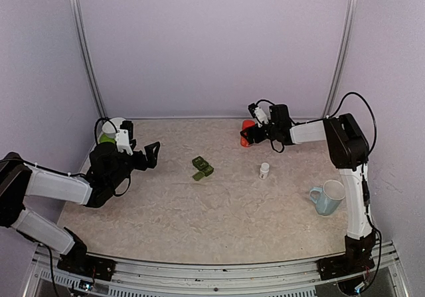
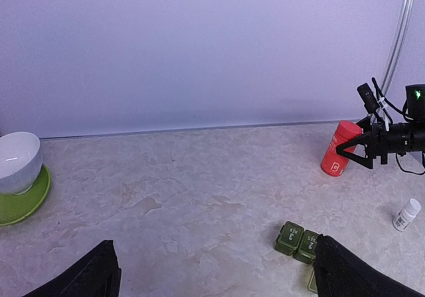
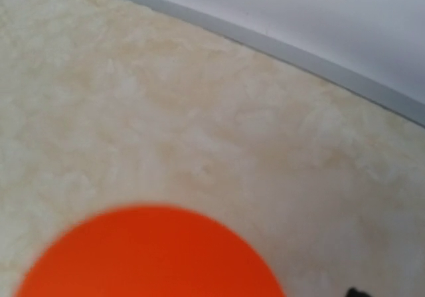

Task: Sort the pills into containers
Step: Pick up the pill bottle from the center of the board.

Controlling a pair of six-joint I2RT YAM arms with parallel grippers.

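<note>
The left hand (image 1: 147, 156) hovers wide open near the tabletop's (image 1: 219, 210) left edge. The right hand (image 1: 251, 134), fingers spread, straddles the red bottle (image 2: 335, 157) by the far edge.

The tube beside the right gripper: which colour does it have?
The tube is red-orange; the left wrist view shows it best.

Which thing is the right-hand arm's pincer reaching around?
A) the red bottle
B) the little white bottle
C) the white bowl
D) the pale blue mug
A: the right pincer has a finger on each side of the red bottle, as the left wrist view shows.
</note>
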